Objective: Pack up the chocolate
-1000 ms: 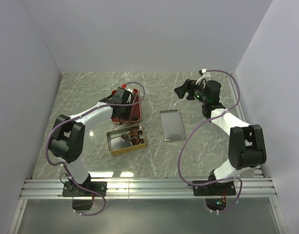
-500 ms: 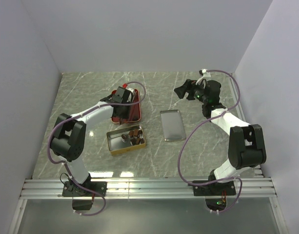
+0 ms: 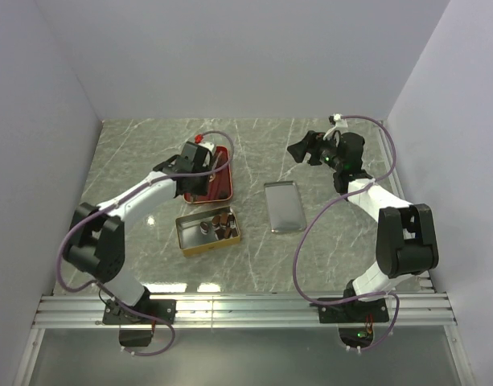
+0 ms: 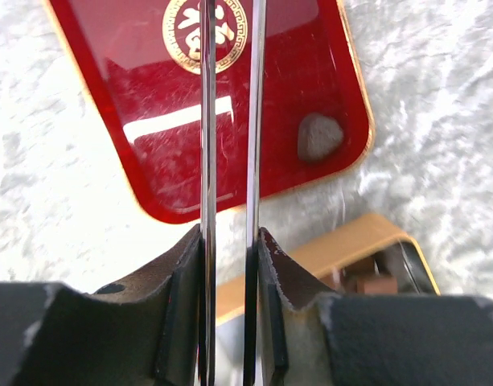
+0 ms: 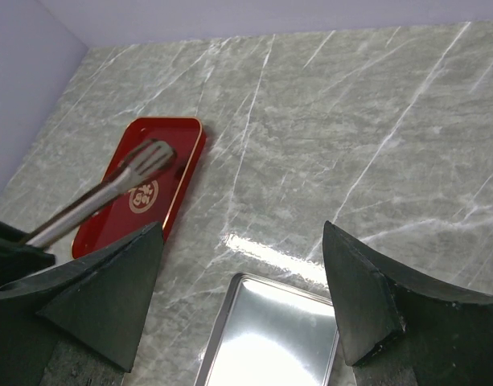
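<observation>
Pinching of the tongs [image 4: 207,121] is done by the left fingers [image 4: 288,310], blades nearly shut over the red tray [image 4: 133,161], likely lifting a chocolate out of it. One chocolate [image 4: 318,137] is left there; others are in the gold tin [image 4: 334,249]. Right fingers [image 5: 391,314] are spread, parked clear.
</observation>
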Robot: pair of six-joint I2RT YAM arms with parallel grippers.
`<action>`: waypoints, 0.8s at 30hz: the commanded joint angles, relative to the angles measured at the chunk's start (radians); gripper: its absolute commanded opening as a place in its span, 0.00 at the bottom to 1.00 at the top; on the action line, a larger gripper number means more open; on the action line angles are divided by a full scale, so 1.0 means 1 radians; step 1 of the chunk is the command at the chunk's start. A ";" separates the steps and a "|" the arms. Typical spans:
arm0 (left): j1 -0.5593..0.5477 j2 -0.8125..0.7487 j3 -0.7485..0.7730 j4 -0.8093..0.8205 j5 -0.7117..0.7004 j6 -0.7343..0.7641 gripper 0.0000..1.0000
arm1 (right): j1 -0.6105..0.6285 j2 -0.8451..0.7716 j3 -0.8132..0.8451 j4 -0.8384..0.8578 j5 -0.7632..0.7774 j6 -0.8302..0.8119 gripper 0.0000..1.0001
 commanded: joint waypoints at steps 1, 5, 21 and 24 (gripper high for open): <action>0.002 -0.101 -0.022 -0.024 -0.012 -0.027 0.27 | -0.011 0.009 0.034 0.046 -0.022 0.004 0.86; -0.005 -0.182 -0.067 -0.047 -0.009 -0.066 0.27 | -0.011 0.010 0.032 0.052 -0.028 0.009 0.86; -0.056 -0.536 -0.128 -0.196 0.193 -0.193 0.29 | -0.016 -0.006 0.026 0.047 -0.022 0.010 0.86; -0.068 -0.575 -0.125 -0.242 0.193 -0.214 0.29 | -0.016 -0.009 0.027 0.042 -0.016 0.007 0.86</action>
